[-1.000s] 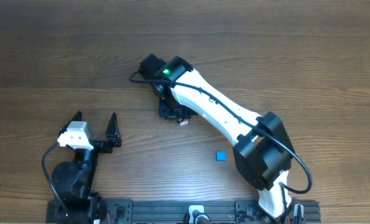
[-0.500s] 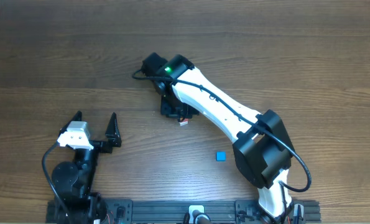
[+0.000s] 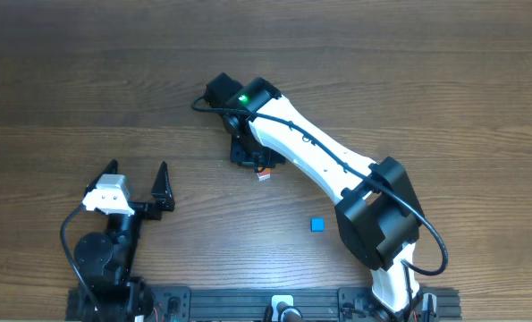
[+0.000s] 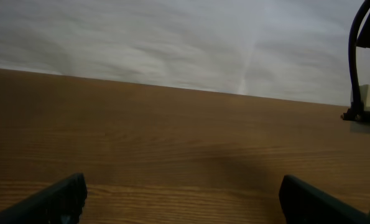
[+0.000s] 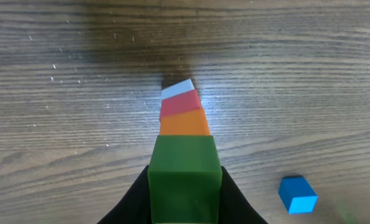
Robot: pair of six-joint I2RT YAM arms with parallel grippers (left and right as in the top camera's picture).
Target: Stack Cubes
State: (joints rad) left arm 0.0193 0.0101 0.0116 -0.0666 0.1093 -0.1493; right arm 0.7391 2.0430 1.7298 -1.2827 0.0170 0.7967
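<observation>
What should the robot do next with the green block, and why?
Probably open the right gripper and let go of the green cube. It looks lined up over the orange cube, with the red cube and white cube below. I cannot tell whether it touches orange yet; if not, lower it a little first.
</observation>
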